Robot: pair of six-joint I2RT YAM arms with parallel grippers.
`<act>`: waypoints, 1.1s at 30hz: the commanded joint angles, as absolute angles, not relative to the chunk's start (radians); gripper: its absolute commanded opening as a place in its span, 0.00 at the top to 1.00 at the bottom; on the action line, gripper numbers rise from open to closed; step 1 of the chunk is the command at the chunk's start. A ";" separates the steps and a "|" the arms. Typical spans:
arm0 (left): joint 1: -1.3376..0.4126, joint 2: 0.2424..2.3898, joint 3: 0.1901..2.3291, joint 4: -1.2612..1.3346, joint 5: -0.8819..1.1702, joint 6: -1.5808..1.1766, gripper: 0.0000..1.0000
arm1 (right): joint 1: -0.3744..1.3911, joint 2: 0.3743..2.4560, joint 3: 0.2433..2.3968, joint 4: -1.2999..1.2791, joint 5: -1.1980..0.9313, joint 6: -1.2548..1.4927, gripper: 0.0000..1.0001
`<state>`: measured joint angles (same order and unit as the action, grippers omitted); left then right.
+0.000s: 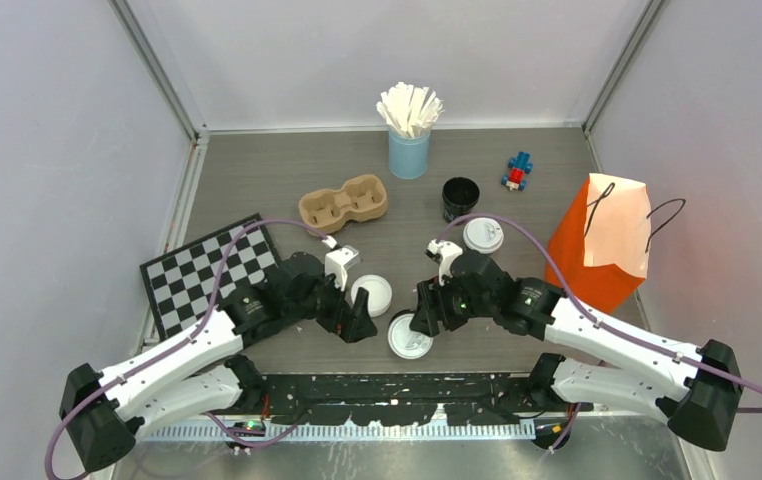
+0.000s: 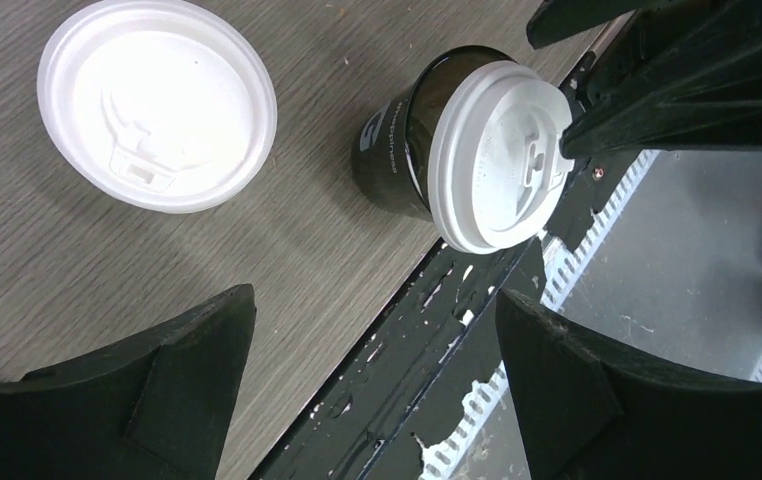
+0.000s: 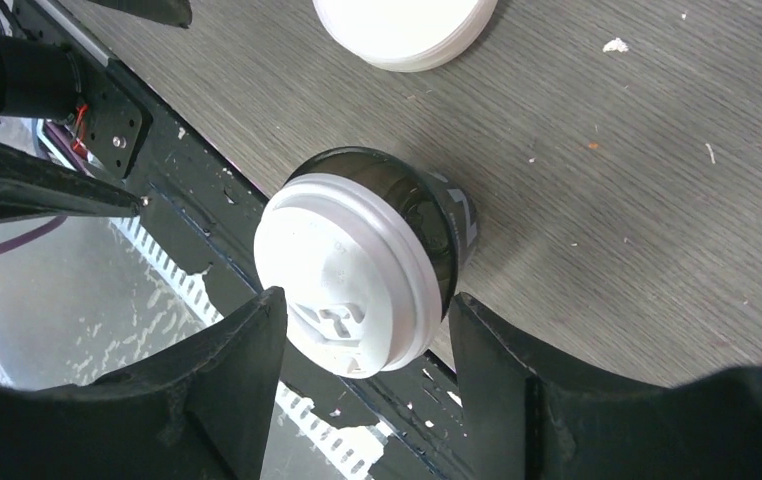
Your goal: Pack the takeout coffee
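Two black cups are in play on the tabletop (image 1: 277,165), and the one that matters is the near cup (image 1: 409,337), right at the near edge between my two arms. I've got the right pincer (image 3: 365,305) part open right by its lid, not holding it. Its white lid (image 3: 342,280) looks tipped rather than fully seated, though I can't be sure from these angles. The left pincer (image 2: 375,295) hangs just to the left, spread wide and holding nothing, with a loose lid (image 2: 157,100) lying flat on the wood just beyond it.

I read this as the capping step, not packing proper. Farther off to the right sit another loose lid (image 1: 483,235) and an open cup (image 1: 460,198). The cardboard carrier (image 1: 343,200) is empty, far and left of centre, and the orange bag (image 1: 597,265) stands at the right.

Next call: the right grips the cup to keep it upright while the left comes over and presses the lid square. It has to be gentle, because this close to the edge a shove could tip it off.
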<state>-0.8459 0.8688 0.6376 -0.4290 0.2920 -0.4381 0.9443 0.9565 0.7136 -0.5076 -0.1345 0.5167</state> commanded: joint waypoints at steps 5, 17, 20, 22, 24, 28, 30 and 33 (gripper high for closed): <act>-0.883 0.904 0.622 -0.324 0.315 -0.417 0.07 | 0.892 1.029 0.739 -0.472 -0.262 0.489 0.33; -0.888 1.008 0.625 -0.223 0.349 -0.383 0.12 | 0.889 0.996 0.763 -0.520 -0.198 0.450 0.42; -0.890 1.027 0.622 -0.201 0.356 -0.376 0.12 | 0.889 0.996 0.756 -0.533 -0.197 0.449 0.42; -0.890 1.037 0.618 -0.173 0.372 -0.371 0.12 | 0.890 0.988 0.748 -0.521 -0.198 0.447 0.42; -0.890 1.047 0.615 -0.149 0.400 -0.359 0.12 | 0.888 0.995 0.748 -0.517 -0.199 0.438 0.41; -0.890 1.062 0.622 -0.124 0.420 -0.339 0.11 | 0.888 1.022 0.763 -0.511 -0.216 0.431 0.42; -0.890 1.079 0.631 -0.120 0.430 -0.324 0.11 | 0.887 1.032 0.765 -0.503 -0.225 0.429 0.44; -0.890 1.110 0.648 -0.119 0.441 -0.304 0.11 | 0.886 1.039 0.764 -0.495 -0.223 0.426 0.46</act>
<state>-0.8845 1.0798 0.6186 -0.1833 0.3992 -0.3523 0.8925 1.0332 0.7238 -0.5232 -0.2089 0.4458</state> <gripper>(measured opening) 0.893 0.552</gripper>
